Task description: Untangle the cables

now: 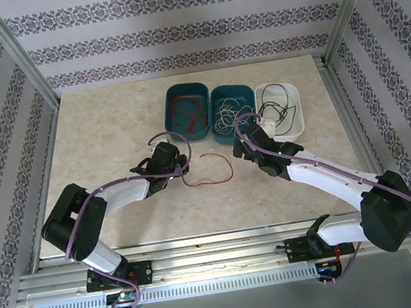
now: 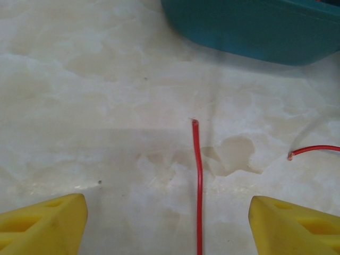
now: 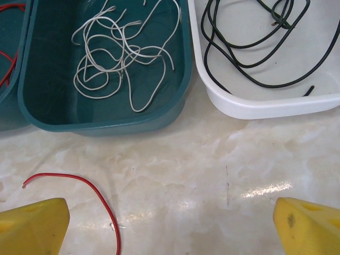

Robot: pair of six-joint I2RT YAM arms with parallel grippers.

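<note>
Left wrist view: left gripper [image 2: 167, 207] jaws wide apart, loose red cable [image 2: 198, 175] lying on the table [image 2: 79, 106] between them, ungripped. Right wrist view: right gripper [image 3: 171, 210] spread, empty; beyond, white cables [image 3: 114, 64] in teal bin [image 3: 106, 125], black cables [image 3: 255, 45] in white tray [image 3: 255, 110].

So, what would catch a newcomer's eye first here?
Three trays at the far side of the table, sorted by colour: red cables in the left teal tray, white cables in the middle teal tray, black cables in the white tray. One loose red cable lies on the table.
</note>
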